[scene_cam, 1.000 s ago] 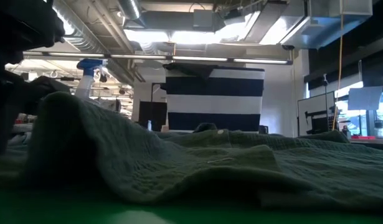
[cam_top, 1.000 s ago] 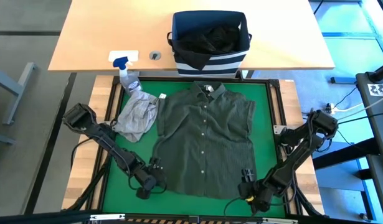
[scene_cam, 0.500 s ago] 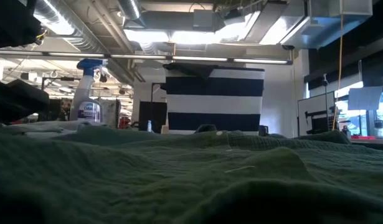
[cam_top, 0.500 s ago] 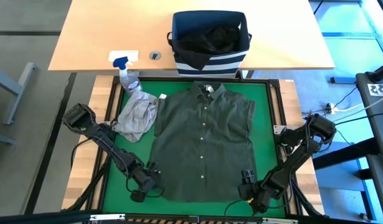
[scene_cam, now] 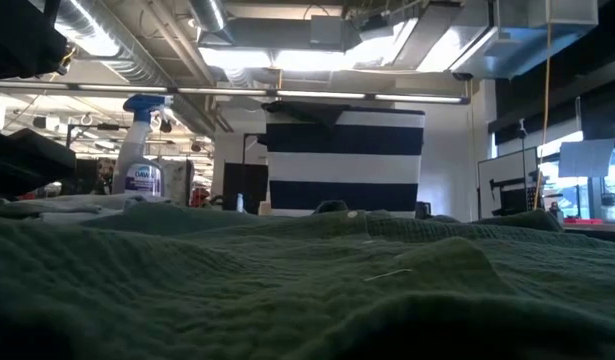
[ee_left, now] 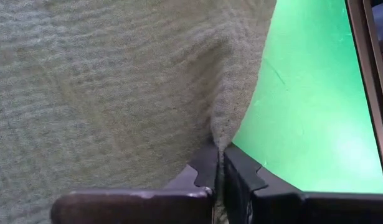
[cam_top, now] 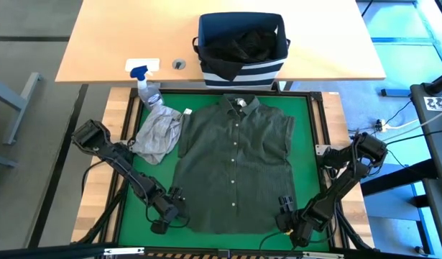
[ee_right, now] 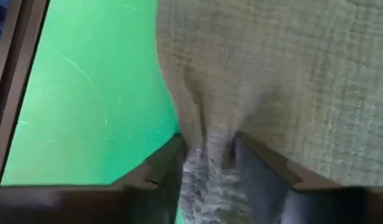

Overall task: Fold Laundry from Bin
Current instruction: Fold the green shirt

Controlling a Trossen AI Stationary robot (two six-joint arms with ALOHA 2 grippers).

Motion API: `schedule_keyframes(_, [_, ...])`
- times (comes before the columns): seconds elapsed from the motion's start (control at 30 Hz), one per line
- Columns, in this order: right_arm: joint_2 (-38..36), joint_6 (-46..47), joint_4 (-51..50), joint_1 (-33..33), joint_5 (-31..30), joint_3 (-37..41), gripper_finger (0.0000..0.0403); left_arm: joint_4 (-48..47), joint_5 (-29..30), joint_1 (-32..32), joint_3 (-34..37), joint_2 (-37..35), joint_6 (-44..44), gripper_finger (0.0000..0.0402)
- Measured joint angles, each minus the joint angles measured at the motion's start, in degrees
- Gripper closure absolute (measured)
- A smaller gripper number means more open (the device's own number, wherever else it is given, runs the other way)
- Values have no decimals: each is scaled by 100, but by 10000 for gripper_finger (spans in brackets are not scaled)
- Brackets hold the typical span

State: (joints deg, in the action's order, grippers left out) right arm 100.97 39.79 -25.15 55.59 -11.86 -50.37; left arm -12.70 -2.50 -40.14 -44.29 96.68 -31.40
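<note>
- high view: the olive shirt (cam_top: 235, 162) lies spread flat and unfolded on the green mat (cam_top: 307, 122); a grey garment (cam_top: 158, 135) sits crumpled beside it, and a black garment (cam_top: 242, 44) is in the bin (cam_top: 242, 70). folding looks barely begun.
- low view: olive cloth fills the foreground.
- left wrist view: the left gripper (ee_left: 217, 171) pinches the hem's corner.
- right wrist view: the right gripper (ee_right: 207, 163) is closing on bunched hem.
</note>
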Motion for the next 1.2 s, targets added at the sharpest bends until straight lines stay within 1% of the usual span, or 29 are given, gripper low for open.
schedule_keyframes(0.1, [54,125,-46,4,-91,-9,314,-1,24,0,0,0,0,394])
schedule_keyframes(0.2, [61,699,-105,-16,-209,6,375,6,73,0,2,0,0,398])
schedule_keyframes(0.27, [61,839,-107,3,-214,7,393,29,130,-4,6,1,0,399])
schedule_keyframes(0.37, [24,1113,-150,0,-170,-10,388,132,160,-3,5,1,-89,399])
schedule_keyframes(0.5, [-254,1142,-363,17,-56,-206,397,38,122,0,-234,-29,-423,400])
schedule_keyframes(0.6, [-435,1137,-683,26,108,-468,398,89,87,-25,-623,-78,-685,401])
schedule_keyframes(0.7, [-542,972,-652,160,297,-820,399,130,80,-131,-1084,-96,-867,401])
schedule_keyframes(0.83, [-509,877,-597,436,536,-1137,400,157,169,-288,-1534,-96,-942,401])
schedule_keyframes(1.0, [-516,1285,-551,838,481,-1353,400,253,254,-506,-1794,-99,-1627,401])
schedule_keyframes(1.2, [-520,1673,-426,1135,390,-1379,401,489,439,-779,-1847,-103,-2114,401])
